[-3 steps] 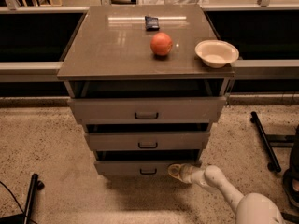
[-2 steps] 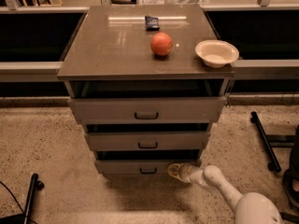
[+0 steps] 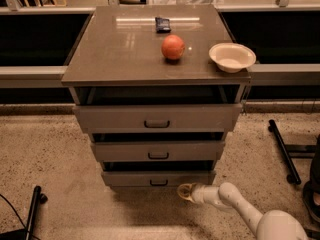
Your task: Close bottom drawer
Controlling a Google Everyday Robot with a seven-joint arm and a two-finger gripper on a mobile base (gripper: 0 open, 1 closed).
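The bottom drawer (image 3: pixel 130 178) is the lowest and narrowest grey front of the cabinet, with a small dark handle (image 3: pixel 158 182) at its centre. It stands pulled out a little, with a dark gap above its panel. My gripper (image 3: pixel 183 192) is at the end of the white arm (image 3: pixel 235 204), which comes in from the lower right. It is low to the floor, right below the drawer's front panel and a little right of the handle. I cannot tell if it touches the panel.
The middle drawer (image 3: pixel 157 151) and top drawer (image 3: pixel 157 118) also stand out slightly. On the cabinet top are an orange (image 3: pixel 173 47), a white bowl (image 3: pixel 232 57) at the right edge and a small dark packet (image 3: pixel 162 24). A black stand leg (image 3: pixel 283 151) lies right; another black leg (image 3: pixel 33 209) lies lower left.
The gripper has shifted slightly back from the bottom drawer's front. The drawers look the same.
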